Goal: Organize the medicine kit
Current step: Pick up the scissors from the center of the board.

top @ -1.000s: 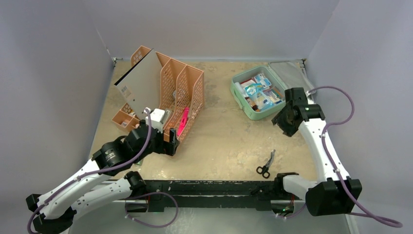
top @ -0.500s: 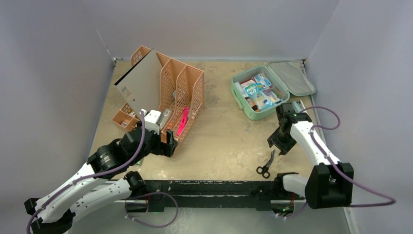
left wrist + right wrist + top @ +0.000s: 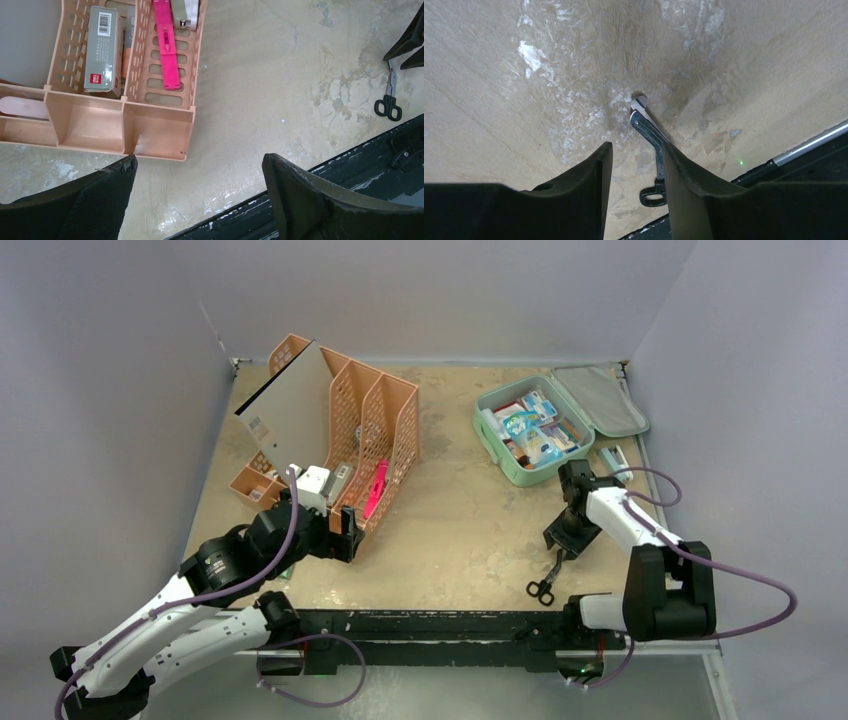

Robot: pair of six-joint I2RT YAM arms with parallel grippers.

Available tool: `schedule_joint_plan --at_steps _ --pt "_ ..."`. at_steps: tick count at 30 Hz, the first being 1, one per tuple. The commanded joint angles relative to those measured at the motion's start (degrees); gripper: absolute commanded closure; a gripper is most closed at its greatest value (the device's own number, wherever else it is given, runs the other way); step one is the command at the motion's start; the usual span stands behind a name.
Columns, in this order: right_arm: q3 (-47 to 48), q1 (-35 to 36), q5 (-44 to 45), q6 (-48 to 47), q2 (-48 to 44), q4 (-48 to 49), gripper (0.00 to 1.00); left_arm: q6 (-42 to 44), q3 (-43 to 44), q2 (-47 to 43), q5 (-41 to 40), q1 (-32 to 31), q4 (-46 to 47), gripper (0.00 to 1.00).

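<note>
The mint-green medicine kit (image 3: 497, 452) lies open at the back right, packed with small boxes, its grey-lined lid (image 3: 600, 400) flat behind it. Black-handled scissors (image 3: 546, 577) lie on the table near the front edge; they also show in the right wrist view (image 3: 649, 131) and the left wrist view (image 3: 389, 98). My right gripper (image 3: 560, 545) is open and low over the scissors' blades, which lie between the fingers against the right finger (image 3: 684, 170). My left gripper (image 3: 350, 537) is open and empty, in front of the orange rack.
The orange mesh file rack (image 3: 345, 435) stands at the back left, holding a pink item (image 3: 166, 45), a grey box (image 3: 100, 49) and a board. A small object (image 3: 610, 459) lies right of the kit. The black front rail (image 3: 420, 625) edges the table.
My right gripper has swung from beside the kit down and forward to the scissors. My left gripper shifted slightly a second ago and has since stayed still.
</note>
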Motion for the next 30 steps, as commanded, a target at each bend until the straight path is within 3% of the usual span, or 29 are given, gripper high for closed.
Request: schedule_joint_plan --at_steps 1,16,30 --pt "-1.4 0.3 -0.2 1.5 0.9 3.1 0.57 -0.7 -0.1 -0.3 -1.0 0.2 0.6 0.06" --pt "-2.7 0.6 -2.3 -2.6 2.2 7.8 0.68 -0.7 0.0 -0.5 -1.9 0.2 0.4 0.06" --pt "3.1 0.7 8.1 2.3 -2.7 -5.7 0.55 -0.8 0.1 -1.0 -2.1 0.1 0.3 0.06"
